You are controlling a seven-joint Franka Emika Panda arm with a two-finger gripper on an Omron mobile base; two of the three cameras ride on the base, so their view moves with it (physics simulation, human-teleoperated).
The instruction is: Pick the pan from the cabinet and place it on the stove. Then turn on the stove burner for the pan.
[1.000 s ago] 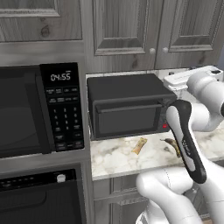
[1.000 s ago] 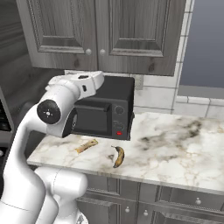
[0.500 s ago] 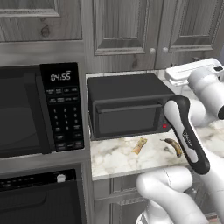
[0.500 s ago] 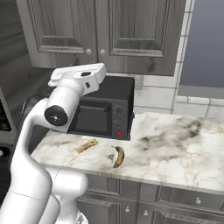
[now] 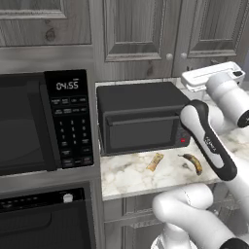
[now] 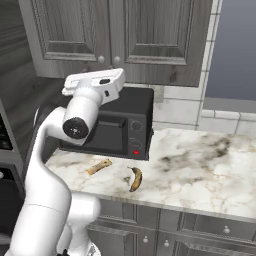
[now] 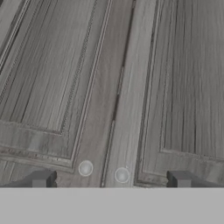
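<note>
Your hand view looks straight at the grey weathered wood-grain wall cabinet: two raised-panel doors meet at a dark seam, and two small round pale knobs sit side by side near the bottom, one on each door. The gripper shows its two dark fingertips spread wide, one outside each knob, with nothing between them.

The base views give you what the hand view cannot. From the left, you see the built-in black microwave with its lit clock, the black oven front below it, a black countertop toaster oven under the cabinet, and on the white marbled counter a brownish banana beside a small tan scrap. The right view adds the tiled wall and more bare counter.

Since a second ago the white hand has risen from the toaster oven's height and levelled out, pointing at the doors; the opening has stayed wide.

Both doors are shut, so the black frying pan is presumably behind them, though you cannot confirm that. The hand sits just below the knob level, close to the doors but seemingly not touching.
</note>
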